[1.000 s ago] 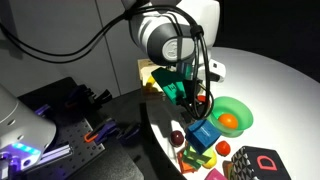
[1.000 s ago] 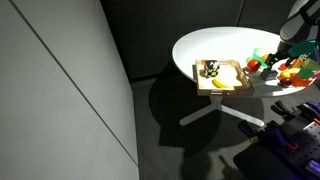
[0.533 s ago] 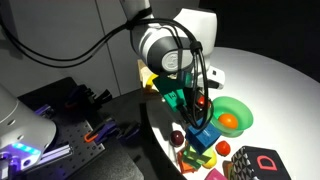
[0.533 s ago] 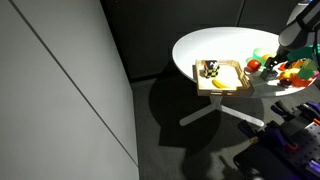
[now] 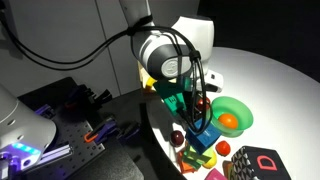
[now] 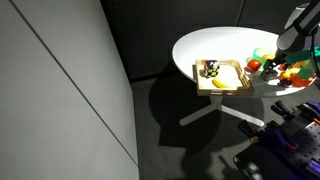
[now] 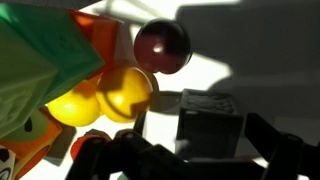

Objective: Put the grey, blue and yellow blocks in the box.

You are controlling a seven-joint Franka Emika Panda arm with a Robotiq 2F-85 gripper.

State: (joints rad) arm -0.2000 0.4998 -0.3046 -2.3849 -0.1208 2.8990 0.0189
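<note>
Grey cube: position?
— On the white table, in shadow, between the fingers of the gripper, touching neither so far as can be seen.
— Gripper condition?
— Jaws spread wide, holding nothing.
— Beyond the cube?
— In the wrist view, two yellow rounded toys just beside it, a green block at the frame edge, and a dark red ball farther on.
— Blue cube?
— In an exterior view, the light-blue cube sits on the table below the arm, near a green bowl containing an orange ball.
— Box?
— Wooden tray at the table's edge, well apart from the gripper. A curved yellow toy lies in it.
</note>
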